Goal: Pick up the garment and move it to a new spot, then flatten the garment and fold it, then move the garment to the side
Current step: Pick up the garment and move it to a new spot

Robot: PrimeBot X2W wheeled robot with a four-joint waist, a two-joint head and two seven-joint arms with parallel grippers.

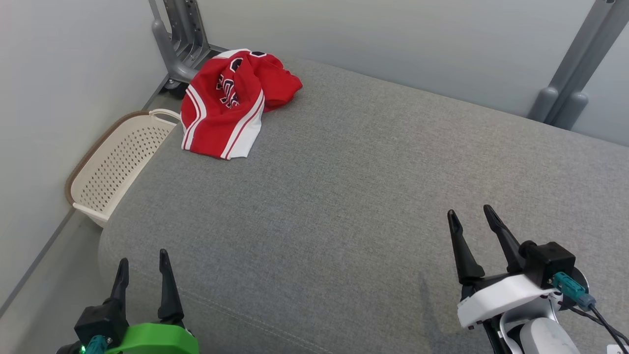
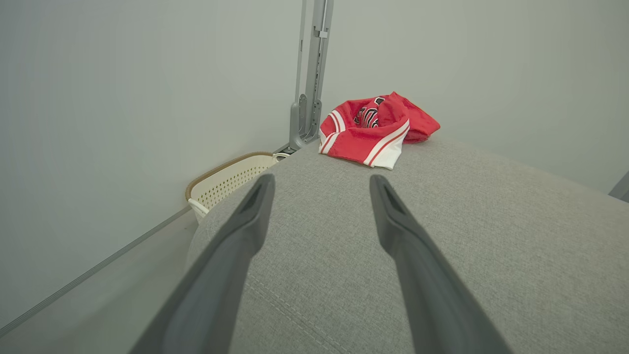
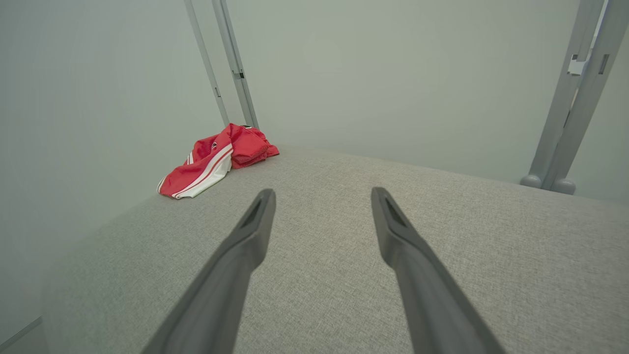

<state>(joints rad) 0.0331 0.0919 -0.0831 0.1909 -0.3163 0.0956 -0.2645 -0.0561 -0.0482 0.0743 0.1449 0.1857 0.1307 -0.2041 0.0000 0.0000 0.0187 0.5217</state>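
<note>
The garment (image 1: 231,103) is a red jersey with white stripes and dark lettering, lying crumpled at the far left corner of the grey cushioned surface (image 1: 344,196). It also lies ahead in the left wrist view, garment (image 2: 376,128), and far off to the left in the right wrist view, garment (image 3: 214,160). My left gripper (image 1: 142,265) hovers open near the front left edge, far from the jersey. At the front right my right gripper (image 1: 471,219) is open too, nothing between its fingers. Left gripper (image 2: 322,184) and right gripper (image 3: 322,196) each show spread, empty fingers over bare fabric.
A cream perforated basket (image 1: 113,167) with a brown rim stands on the floor off the surface's left edge. Grey metal posts rise at the back left (image 1: 179,39) and back right (image 1: 572,73). Pale walls close in behind and on the left.
</note>
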